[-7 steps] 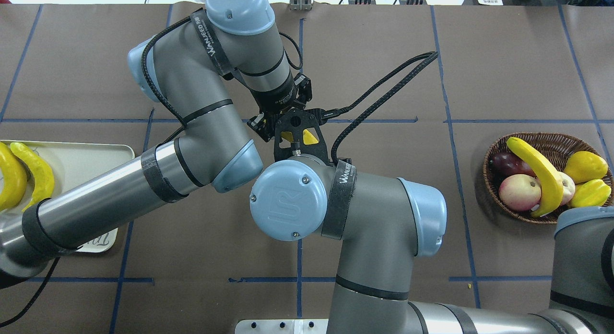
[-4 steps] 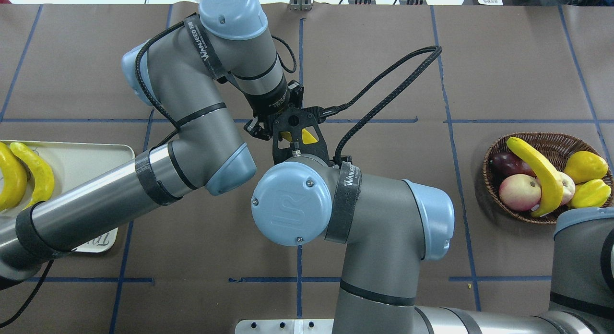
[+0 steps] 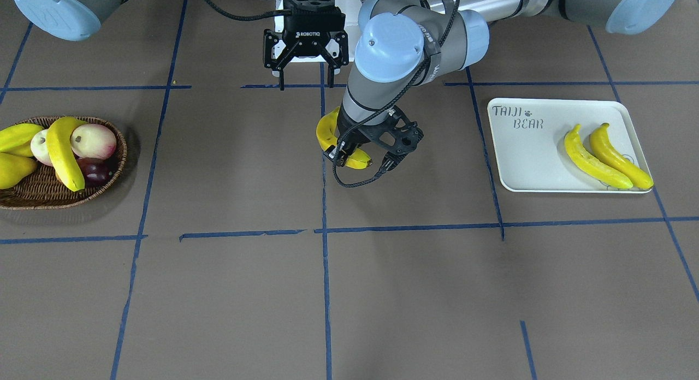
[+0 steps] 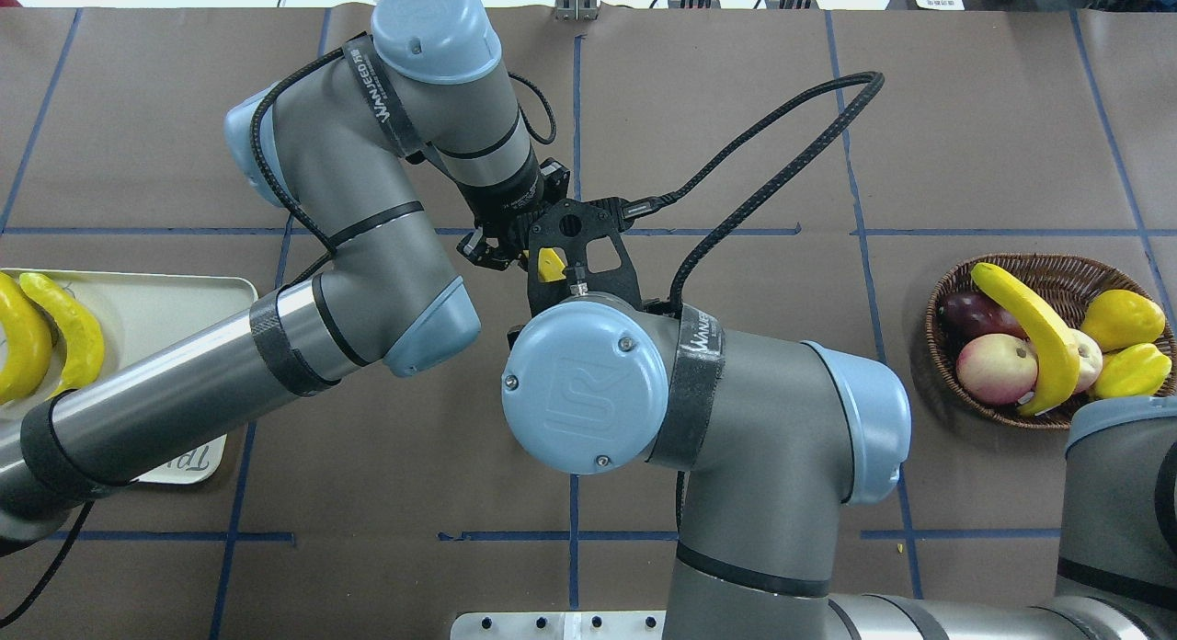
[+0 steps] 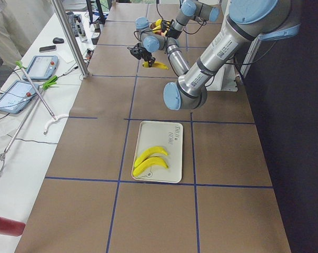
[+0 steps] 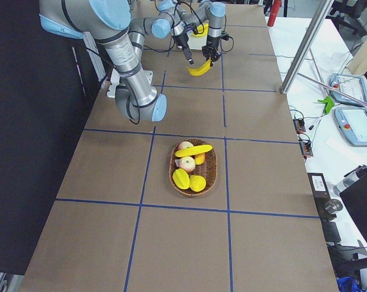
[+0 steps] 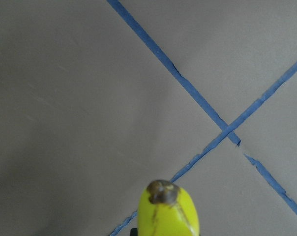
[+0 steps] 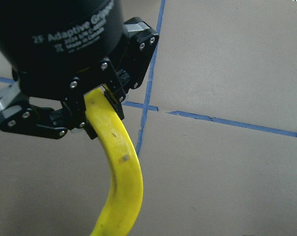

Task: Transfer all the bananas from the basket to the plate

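Bananas (image 3: 594, 160) on the plate (image 3: 519, 161): you can count two. They lie side by side at the end away from the grey lettering, and their curves run the same way.

A third banana (image 3: 326, 133) is in the left gripper (image 8: 103, 109). In the right wrist view you can see the fingers (image 8: 120, 91) closed around its middle, with one end of the fruit curving down and away below them. It hangs over the middle of the table (image 3: 409, 292), close to a crossing of blue tape lines (image 3: 322, 230), well apart from both the plate and the basket (image 3: 54, 202). You cannot tell from these views whether its lower tip touches the paper.

The right gripper (image 3: 306, 78) is just beside that banana, on the side toward the robot's base. Its jaws are spread wide with nothing between them.

Look in the basket and you will find a fourth banana (image 3: 63, 150). It lies across the top of the other fruit: a pink-and-white peach (image 3: 94, 141), a dark plum (image 3: 97, 173) and some yellow fruit (image 3: 13, 170) along the rim.
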`<state>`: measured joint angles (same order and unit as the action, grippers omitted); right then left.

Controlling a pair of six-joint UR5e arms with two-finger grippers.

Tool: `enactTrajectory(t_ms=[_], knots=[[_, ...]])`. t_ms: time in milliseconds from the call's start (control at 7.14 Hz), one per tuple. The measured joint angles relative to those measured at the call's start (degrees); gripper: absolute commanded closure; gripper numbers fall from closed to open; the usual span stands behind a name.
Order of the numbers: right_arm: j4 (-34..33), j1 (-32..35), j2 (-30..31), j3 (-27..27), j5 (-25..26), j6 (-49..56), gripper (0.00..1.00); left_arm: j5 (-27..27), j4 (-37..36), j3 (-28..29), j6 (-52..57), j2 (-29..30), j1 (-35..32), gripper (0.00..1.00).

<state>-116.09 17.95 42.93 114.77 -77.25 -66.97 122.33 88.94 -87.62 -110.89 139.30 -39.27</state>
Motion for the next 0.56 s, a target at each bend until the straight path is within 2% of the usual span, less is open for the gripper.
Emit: enactTrajectory(t_ms=[280,560], knots=[[-0.7,2.8,1.2,2.7,-5.6,1.7,0.0,-0.4,0.0,-4.6,2.0,-5.6,-1.3,1.0],[-0.6,7.8,4.2,4.5,-13.0,5.2,0.0,-0.2,-1.0,-12.9,10.2,-15.0,-4.7,1.0]])
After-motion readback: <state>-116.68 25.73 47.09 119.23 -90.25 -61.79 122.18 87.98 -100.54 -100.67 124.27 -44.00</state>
